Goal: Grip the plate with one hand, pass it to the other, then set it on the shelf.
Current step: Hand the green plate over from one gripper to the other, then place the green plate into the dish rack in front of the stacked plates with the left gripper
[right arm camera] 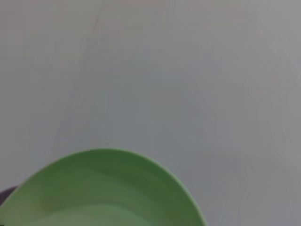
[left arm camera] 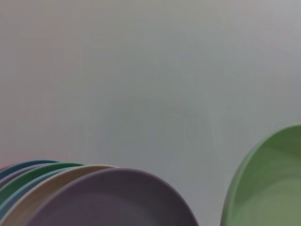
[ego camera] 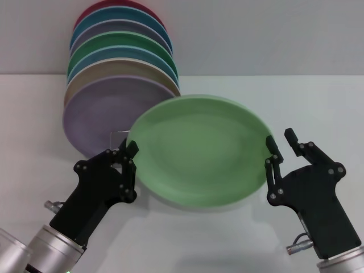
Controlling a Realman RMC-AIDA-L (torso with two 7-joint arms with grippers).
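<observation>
The light mint-green plate (ego camera: 199, 149) hangs above the white table between my two grippers. My left gripper (ego camera: 128, 152) is shut on the plate's left rim and holds it up. My right gripper (ego camera: 282, 142) is open at the plate's right rim, with one finger (ego camera: 274, 152) against the edge and the other apart from it. The plate also shows in the left wrist view (left arm camera: 268, 188) and in the right wrist view (right arm camera: 103, 193). A thin silver wire loop of the shelf (ego camera: 117, 135) shows just in front of the lilac plate; the rest of the shelf is hidden.
A row of plates stands on edge at the back left: the lilac plate (ego camera: 96, 114) in front, then a beige one, blue ones, a darker green plate (ego camera: 122, 42) and a red one. They also show in the left wrist view (left arm camera: 94, 197). The white table (ego camera: 318, 102) ends at a grey wall.
</observation>
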